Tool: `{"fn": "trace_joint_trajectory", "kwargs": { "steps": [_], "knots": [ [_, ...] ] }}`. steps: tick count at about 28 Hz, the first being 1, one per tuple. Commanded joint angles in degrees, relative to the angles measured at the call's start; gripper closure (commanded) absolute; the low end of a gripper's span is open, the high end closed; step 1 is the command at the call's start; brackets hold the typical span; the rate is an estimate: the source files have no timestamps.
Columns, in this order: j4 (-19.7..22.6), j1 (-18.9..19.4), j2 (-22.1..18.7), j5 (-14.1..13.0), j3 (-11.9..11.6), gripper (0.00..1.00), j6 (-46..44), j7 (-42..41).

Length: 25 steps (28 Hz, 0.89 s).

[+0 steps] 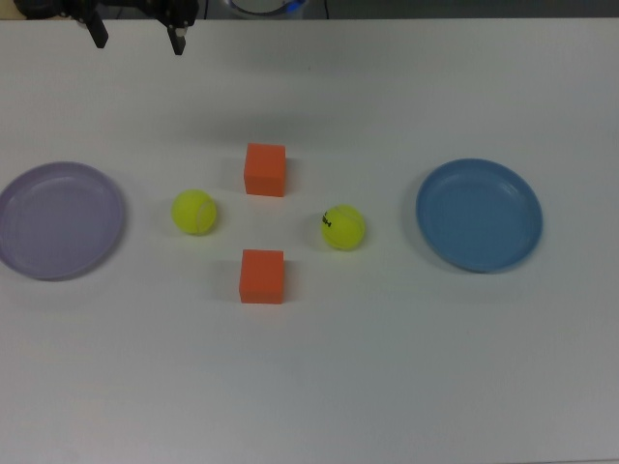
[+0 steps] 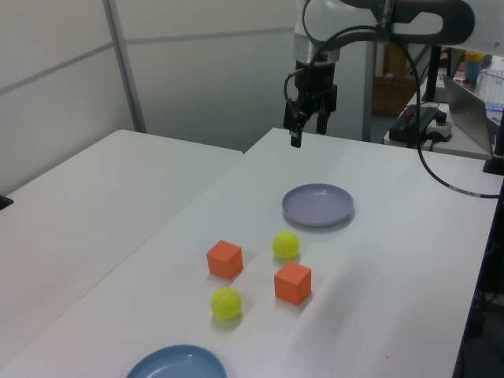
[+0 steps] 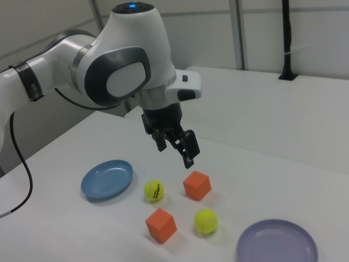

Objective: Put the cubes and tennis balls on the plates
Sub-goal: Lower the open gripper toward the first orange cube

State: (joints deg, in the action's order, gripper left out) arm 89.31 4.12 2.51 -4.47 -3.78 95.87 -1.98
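Two orange cubes (image 1: pixel 265 169) (image 1: pixel 262 276) and two yellow-green tennis balls (image 1: pixel 194 211) (image 1: pixel 342 227) rest in a loose diamond on the white table. The ball on the top view's right carries a small black mark. An empty lavender plate (image 1: pixel 60 220) lies at the top view's left and an empty blue plate (image 1: pixel 479 215) at its right. My gripper (image 1: pixel 138 41) hangs open and empty at the top view's upper left, well above the table. In the left view my gripper (image 2: pixel 309 132) is nearer than the lavender plate (image 2: pixel 317 205). In the right view my gripper (image 3: pixel 175 153) hovers above a cube (image 3: pixel 197 185).
A second white table (image 2: pixel 94 205) adjoins along the left view's left. A desk with a laptop (image 2: pixel 465 110) and clutter stands behind the arm. A black cable (image 2: pixel 441 169) droops from the arm. A black pole (image 3: pixel 286 38) stands at the right view's far edge.
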Motion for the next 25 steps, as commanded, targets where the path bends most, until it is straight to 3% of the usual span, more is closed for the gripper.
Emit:
{"fn": "trace_joint_trajectory", "kwargs": {
  "steps": [1,7,14,20,25],
  "knots": [
    [3.6,1.7,-0.7,-0.7,0.8,0.00,2.3,-2.3],
    [8.8,1.9,-1.9,-3.0,1.3,0.00,7.9,-2.5],
    [13.2,1.9,-2.3,-3.1,4.1,0.00,10.1,-2.7],
    [21.4,1.9,-3.6,-3.3,6.3,0.00,16.7,-3.5],
    [26.7,1.9,-3.5,-3.3,6.8,0.00,22.3,-3.5]
  ]
}}
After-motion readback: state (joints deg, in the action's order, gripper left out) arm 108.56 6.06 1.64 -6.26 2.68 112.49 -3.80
